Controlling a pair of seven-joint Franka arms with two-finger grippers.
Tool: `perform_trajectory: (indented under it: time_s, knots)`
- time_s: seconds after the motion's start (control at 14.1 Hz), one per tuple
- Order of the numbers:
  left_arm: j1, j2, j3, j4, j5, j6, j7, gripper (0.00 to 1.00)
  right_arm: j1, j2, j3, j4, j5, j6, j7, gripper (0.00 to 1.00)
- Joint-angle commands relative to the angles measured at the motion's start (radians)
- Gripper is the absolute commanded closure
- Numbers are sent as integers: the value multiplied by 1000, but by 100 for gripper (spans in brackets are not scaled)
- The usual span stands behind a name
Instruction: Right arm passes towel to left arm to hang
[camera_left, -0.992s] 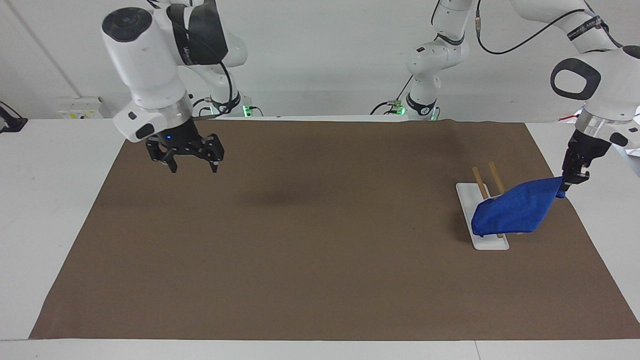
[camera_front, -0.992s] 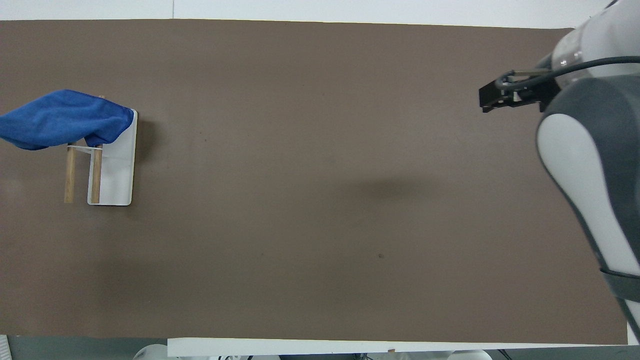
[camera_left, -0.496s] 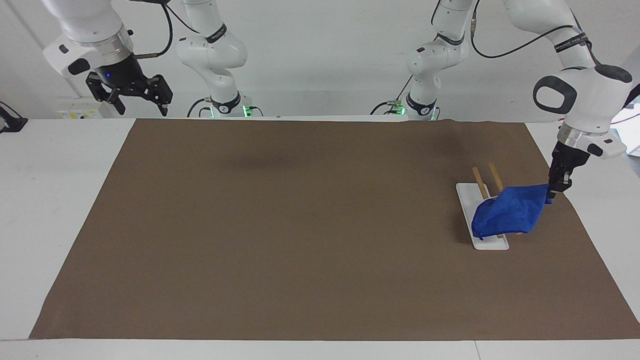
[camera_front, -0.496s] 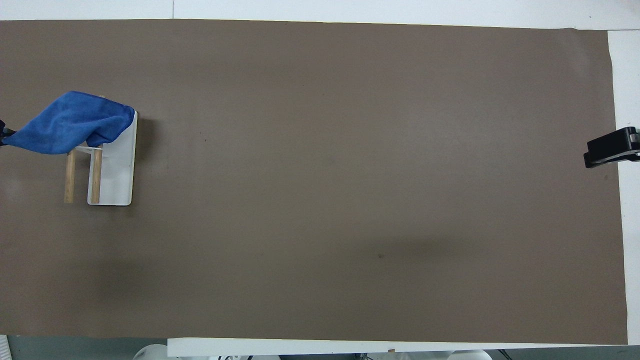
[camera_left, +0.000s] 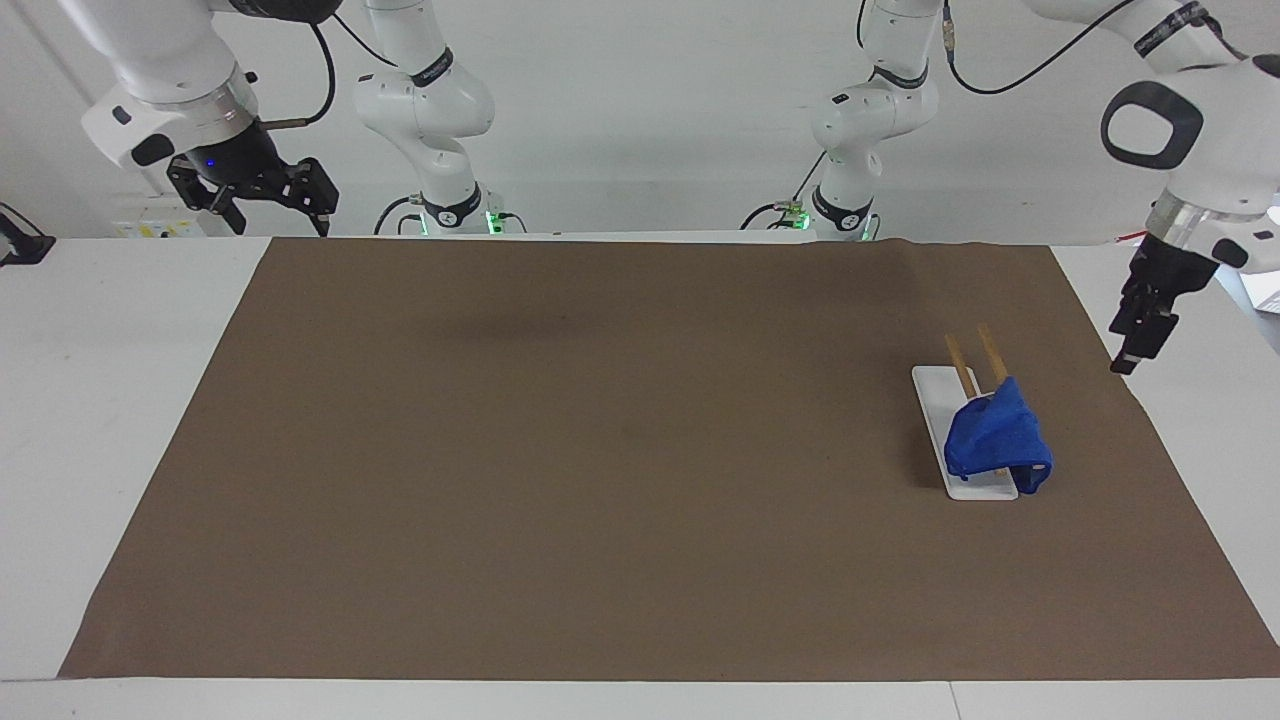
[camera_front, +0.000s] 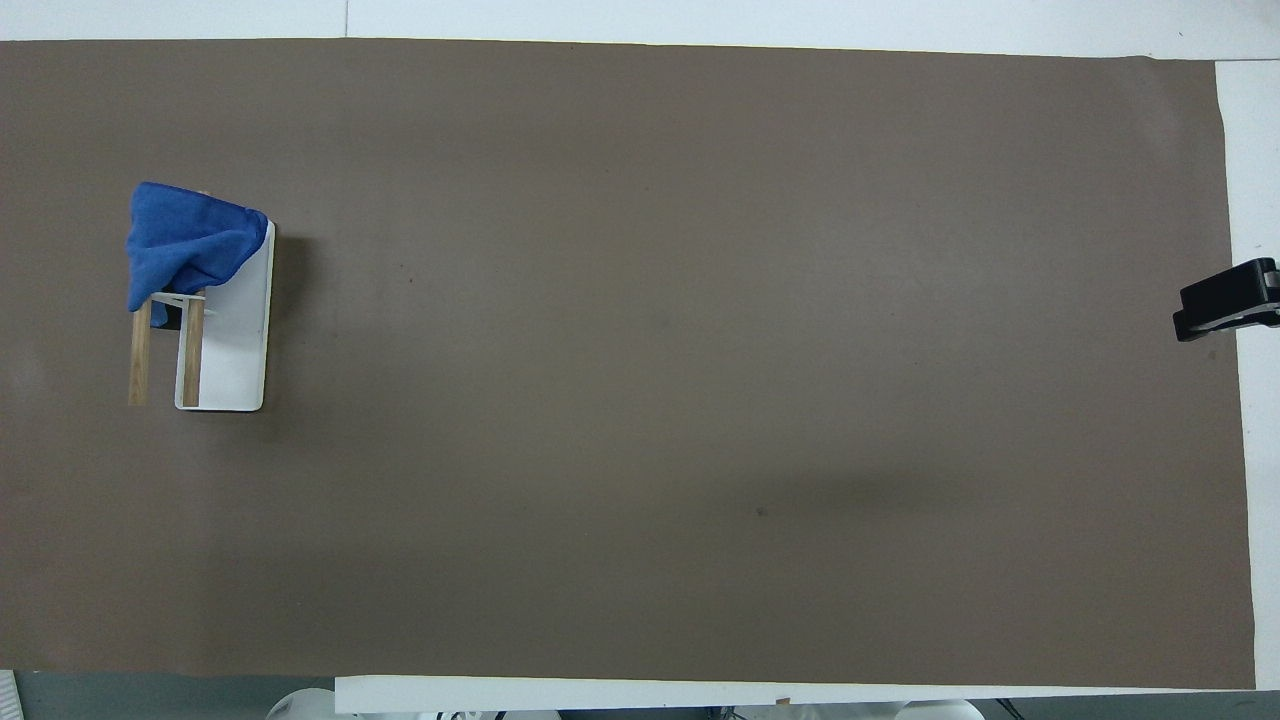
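Note:
The blue towel (camera_left: 995, 437) is draped over the end of the rack's two wooden rails (camera_left: 975, 358) that lies farther from the robots, above the white rack base (camera_left: 934, 415). It also shows in the overhead view (camera_front: 185, 243), bunched over the rails (camera_front: 140, 360). My left gripper (camera_left: 1135, 348) is open and empty, in the air over the mat's edge beside the rack, clear of the towel. My right gripper (camera_left: 275, 212) is open and empty, raised over the middle of the mat's short edge at the right arm's end; it shows at the overhead view's edge (camera_front: 1225, 310).
A brown mat (camera_left: 600, 450) covers most of the white table. The rack base (camera_front: 235, 340) stands on it toward the left arm's end. Both arm bases (camera_left: 450, 215) stand at the robots' edge of the table.
My left gripper let go of the towel's corner and rose away; the towel dropped and now hangs bunched on the rails. My right gripper pulled back and up to the middle of the mat's short edge.

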Motion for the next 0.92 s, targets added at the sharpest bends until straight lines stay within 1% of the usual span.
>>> perform_trajectory:
  time_s: [0.0, 0.14, 0.28, 0.43, 0.5, 0.57, 0.64, 0.71, 0.85]
  knots:
    - [-102, 22, 6, 131, 68, -212, 157, 0, -11, -6, 13, -6, -7, 13, -25, 0]
    - [-183, 17, 7, 139, 105, -287, 302, 0, -9, -7, 13, -15, -6, 11, -29, 0]
    - [-189, 20, 6, 148, 102, -304, 460, 0, -8, -9, 13, -19, -4, 13, -29, 0]
    - [-200, 40, 0, 173, 107, -309, 493, 0, -6, -9, 14, -19, 0, 8, -31, 0]
    - [-205, 79, 0, 229, 110, -333, 493, 0, -6, -10, 14, -19, 20, 7, -29, 0]
    - [-209, 150, -3, 326, 119, -420, 496, 0, -12, -10, 14, -19, 40, 8, -28, 0]
    - [-211, 231, -11, 446, 124, -505, 526, 0, -17, -10, 13, -19, 54, 10, -29, 0]
    - [-209, 256, -14, 496, 122, -540, 569, 0, -17, -10, 13, -19, 54, 10, -31, 0]
    - [-208, 255, -13, 497, 119, -545, 603, 0, -17, -10, 13, -19, 54, 10, -25, 0]
